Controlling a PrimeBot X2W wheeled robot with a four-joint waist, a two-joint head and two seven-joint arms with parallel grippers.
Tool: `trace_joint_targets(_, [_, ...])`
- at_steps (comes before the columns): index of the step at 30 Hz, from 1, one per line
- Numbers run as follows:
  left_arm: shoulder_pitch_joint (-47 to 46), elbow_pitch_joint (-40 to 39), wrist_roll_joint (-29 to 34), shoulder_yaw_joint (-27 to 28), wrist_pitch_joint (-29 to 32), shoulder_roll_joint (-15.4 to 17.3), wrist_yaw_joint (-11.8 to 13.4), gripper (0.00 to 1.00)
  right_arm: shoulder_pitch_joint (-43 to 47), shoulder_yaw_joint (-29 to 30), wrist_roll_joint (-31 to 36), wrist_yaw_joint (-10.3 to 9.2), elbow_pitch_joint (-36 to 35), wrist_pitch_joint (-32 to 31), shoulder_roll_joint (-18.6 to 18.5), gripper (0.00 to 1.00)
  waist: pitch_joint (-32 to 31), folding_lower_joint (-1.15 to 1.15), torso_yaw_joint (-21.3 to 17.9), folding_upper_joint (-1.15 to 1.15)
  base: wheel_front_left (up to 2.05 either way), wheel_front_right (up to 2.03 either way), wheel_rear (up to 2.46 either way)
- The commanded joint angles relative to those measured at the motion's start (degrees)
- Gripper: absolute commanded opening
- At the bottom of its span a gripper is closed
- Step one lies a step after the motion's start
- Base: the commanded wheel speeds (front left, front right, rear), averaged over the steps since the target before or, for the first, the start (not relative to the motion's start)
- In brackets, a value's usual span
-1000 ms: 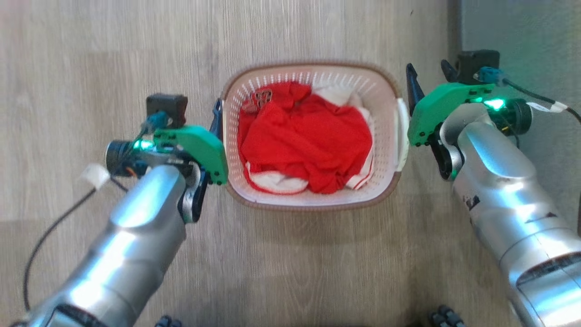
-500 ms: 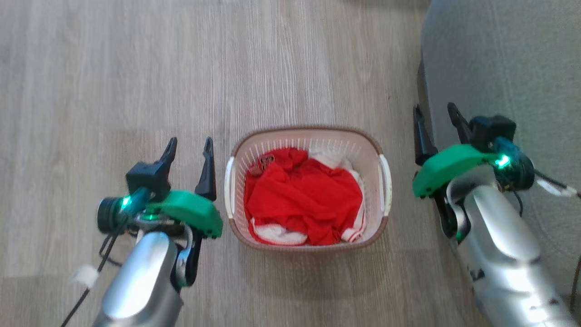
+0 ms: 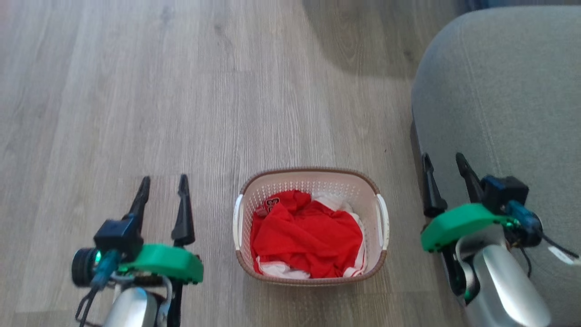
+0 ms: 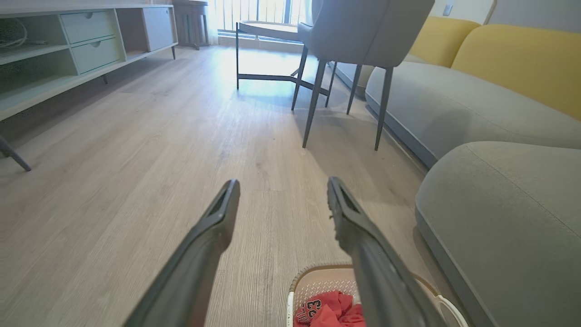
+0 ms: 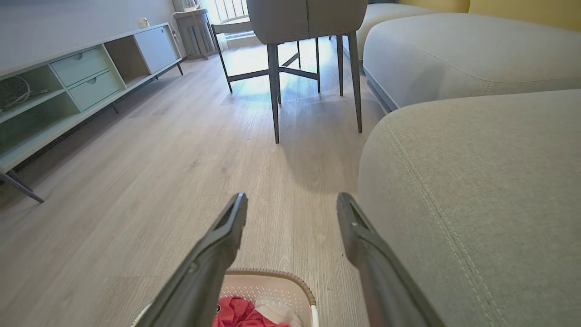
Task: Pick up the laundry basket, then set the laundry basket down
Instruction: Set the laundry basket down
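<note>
On the wooden floor [image 3: 181, 91] between my arms sits the laundry basket [image 3: 312, 171], upright, with red clothes [image 3: 308, 238] inside. My left gripper [image 3: 164, 179] hangs spread and empty, apart from its left side. My right gripper [image 3: 442, 157], likewise spread and empty, hangs against the grey sofa cushion [image 3: 499, 91].

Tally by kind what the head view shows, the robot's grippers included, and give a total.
laundry basket: 1
heap of red and white clothes in it: 1
grippers, jaws open: 2, the left gripper and the right gripper
grey cushioned seat: 1
Total: 5
</note>
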State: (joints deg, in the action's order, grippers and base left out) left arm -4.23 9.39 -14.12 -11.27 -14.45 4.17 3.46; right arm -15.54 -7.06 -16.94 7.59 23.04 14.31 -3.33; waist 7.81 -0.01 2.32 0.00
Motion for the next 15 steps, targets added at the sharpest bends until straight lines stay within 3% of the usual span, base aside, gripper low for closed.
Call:
trace_joint_targets(1, [-0.5, -3.1, 0.7, 2.7, -0.5, -0.1, -0.4, 1.0, 0.3, -0.7, 0.7, -0.1, -2.7, 0.7, 0.5, 1.0, -1.1, 0.01, 0.2, 0.0, 0.0, 0.0, 0.0])
trace_joint_targets(15, [7.7, -6.5, 2.0, 6.6, -0.5, -0.8, -1.4, 1.0, 11.5, 2.7, 1.4, -0.1, -11.7, 0.7, 0.5, 1.0, -6.0, 0.01, 1.2, 0.0, 0.0, 0.0, 0.0])
